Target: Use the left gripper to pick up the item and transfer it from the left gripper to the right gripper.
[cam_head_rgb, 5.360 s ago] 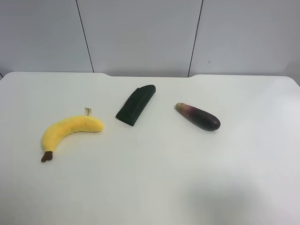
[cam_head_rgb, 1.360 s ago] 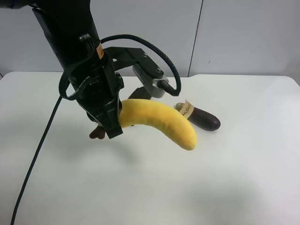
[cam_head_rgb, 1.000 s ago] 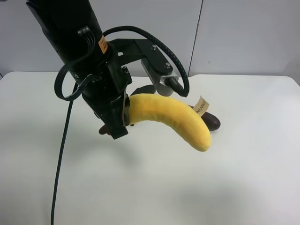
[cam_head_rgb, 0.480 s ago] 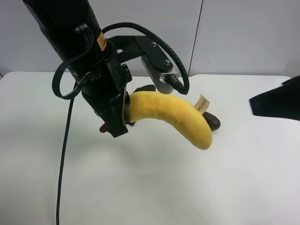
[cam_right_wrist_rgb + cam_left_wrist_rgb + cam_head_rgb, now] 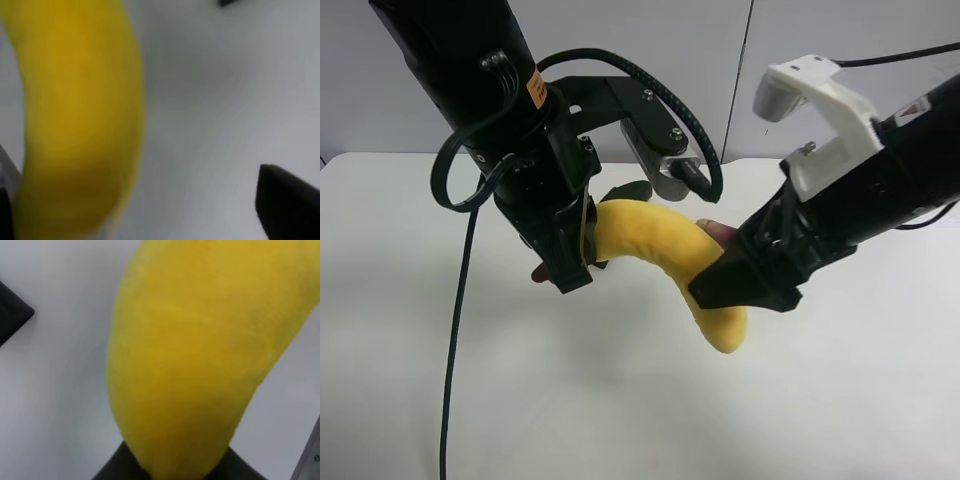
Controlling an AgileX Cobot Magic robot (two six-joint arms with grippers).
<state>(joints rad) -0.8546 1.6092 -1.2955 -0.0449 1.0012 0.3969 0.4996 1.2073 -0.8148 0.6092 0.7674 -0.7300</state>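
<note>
1. You have the left gripper [image 5: 570, 262] at center left of the exterior high frame, pinched on the plush banana [image 5: 645, 232] near its stem end. The brown stem tip [image 5: 538, 272] pokes out on the far side of the jaws.
2. The banana hangs in the air above the white table [image 5: 620, 410]. It arches from the left gripper toward the lower right, and its blunt free end sits just right of frame center.
3. The right gripper [image 5: 740, 285] reaches in from the right with its white bracket [image 5: 820, 95] on top. Its jaws are spread and straddle the banana just above the free end.
4. In the right wrist view the banana fills the left side. One finger [image 5: 287, 205] stands well apart from it at lower right; a second dark edge lies just beside it at lower left. You cannot tell whether that edge touches.
5. In the left wrist view the yellow body fills the frame, with black jaw parts hugging it at the bottom.
6. Room: bare tabletop spans the lower frame under both grippers. The table's far edge runs along the wall [image 5: 620, 60] in the upper frame.
7. The black cable [image 5: 455, 330] drops from the left gripper toward the lower left edge.
</note>
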